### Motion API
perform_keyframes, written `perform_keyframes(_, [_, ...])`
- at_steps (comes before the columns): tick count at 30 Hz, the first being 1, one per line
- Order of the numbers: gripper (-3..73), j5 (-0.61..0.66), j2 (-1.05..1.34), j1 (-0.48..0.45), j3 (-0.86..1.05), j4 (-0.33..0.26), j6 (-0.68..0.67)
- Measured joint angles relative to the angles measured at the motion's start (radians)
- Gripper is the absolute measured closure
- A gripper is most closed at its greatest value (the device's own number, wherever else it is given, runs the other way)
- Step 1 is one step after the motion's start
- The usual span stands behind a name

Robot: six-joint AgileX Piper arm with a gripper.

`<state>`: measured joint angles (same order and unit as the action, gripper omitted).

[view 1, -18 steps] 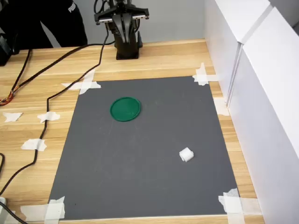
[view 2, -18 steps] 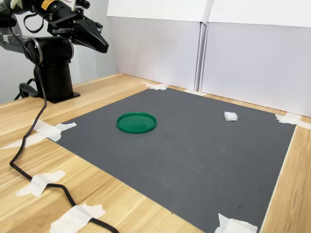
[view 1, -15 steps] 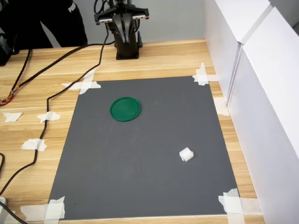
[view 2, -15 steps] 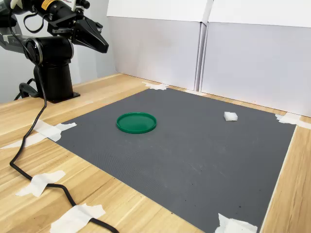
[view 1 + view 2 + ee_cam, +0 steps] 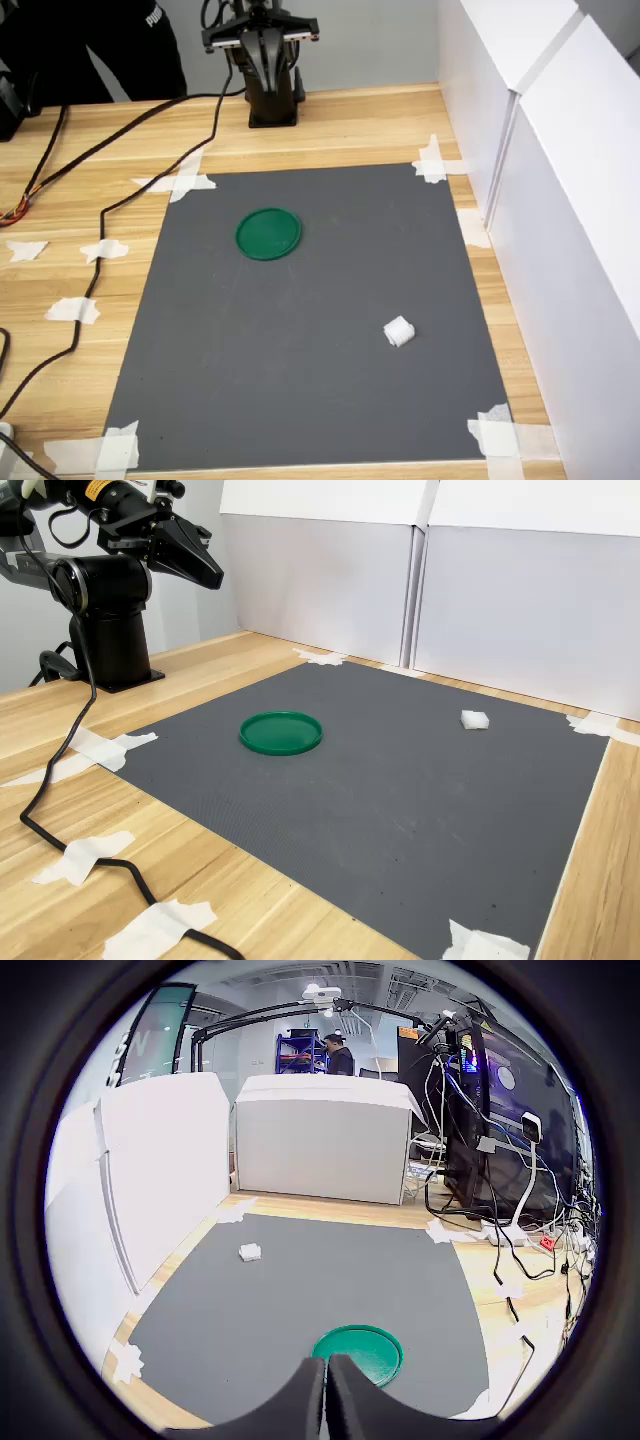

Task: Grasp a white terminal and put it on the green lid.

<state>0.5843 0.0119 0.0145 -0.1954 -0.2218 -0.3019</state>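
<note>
On the gray mat (image 5: pixel 300 350), no readable writing; the tool (image 5: pixel 327 1380) is pressed together, empty.

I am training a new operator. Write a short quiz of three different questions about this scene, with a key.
1. True or false: the white terminal already lies on the green lid.
2. On what surface do both rest? A) bare wood B) dark grey mat C) white wall
3. Fill in: in the wrist view the gripper fingers are pressed ____.

Key:
1. False; they lie apart on the mat.
2. B
3. together; the gripper is shut and empty, up near the arm's base.
</note>
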Motion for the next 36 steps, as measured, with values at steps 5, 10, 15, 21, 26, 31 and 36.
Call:
perform_keyframes(5, [71.1,0.0,0.0,0.0,0.0,0.0,0.0])
perform_keyframes(10, [71.1,0.0,-0.017,0.0,-0.001,0.0,0.0])
perform_keyframes(15, [71.1,0.0,-0.147,0.0,-0.036,0.0,0.0])
perform_keyframes(21, [71.1,0.032,-0.343,0.0,-0.146,0.0,-0.062])
perform_keyframes(26, [71.1,0.099,-0.524,0.01,-0.266,0.001,-0.172])
perform_keyframes(31, [71.1,0.189,-0.687,0.094,-0.392,0.026,-0.232])
perform_keyframes(36, [71.1,0.293,-0.856,0.147,-0.532,0.046,-0.241])
